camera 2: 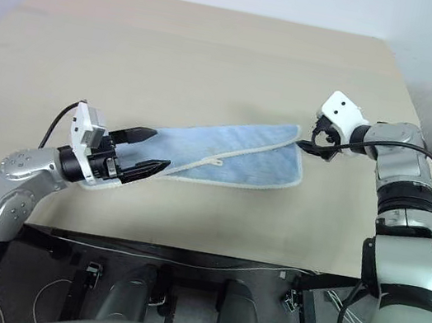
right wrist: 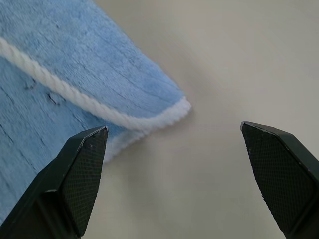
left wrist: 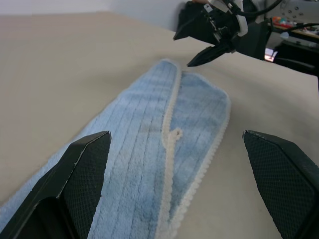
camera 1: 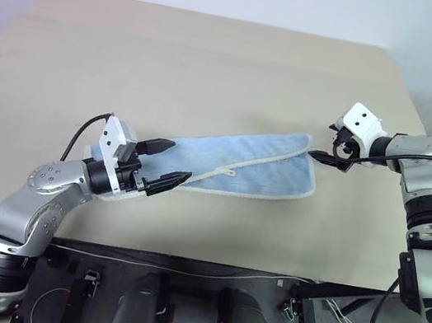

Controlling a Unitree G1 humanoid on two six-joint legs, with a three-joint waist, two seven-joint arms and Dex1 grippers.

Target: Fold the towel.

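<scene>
Left eye view shows the towel (camera 1: 231, 168) lying folded lengthwise on the worktop (camera 1: 217, 61), left gripper (camera 1: 167, 163) spread over its near end, right gripper (camera 1: 324, 150) spread beside the far corner. Each should pinch both layers before lifting.

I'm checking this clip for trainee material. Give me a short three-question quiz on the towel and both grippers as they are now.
1. True or false: the towel lies in a long, already folded strip on the table.
2. Which gripper is at the towel's far-right corner? A) left gripper B) right gripper
3. Fill in: both grippers are ____ and hold nothing.

Key: 1 true, one layer's stitched border runs along the top of the strip. 2 B. 3 open.
</scene>
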